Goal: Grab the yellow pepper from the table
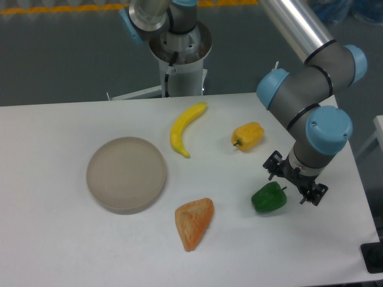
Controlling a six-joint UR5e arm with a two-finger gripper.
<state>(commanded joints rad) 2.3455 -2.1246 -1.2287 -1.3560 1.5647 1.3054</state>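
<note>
From the fixed camera, the pepper [248, 136] lies on the white table [54, 239], right of centre and toward the far side, with its stem end pointing left and a little toward the near edge. The gripper [294, 183] hangs well above the table nearer to us and further right, just beside the green pepper [268, 198]. So the target lies up and to the left of the tool, well apart from it; the arm would have to draw back toward the far side and left to get over it. I can't tell whether the fingers are spread or closed, and I see nothing held between them. A banana [185, 128] lies left of the pepper.
</note>
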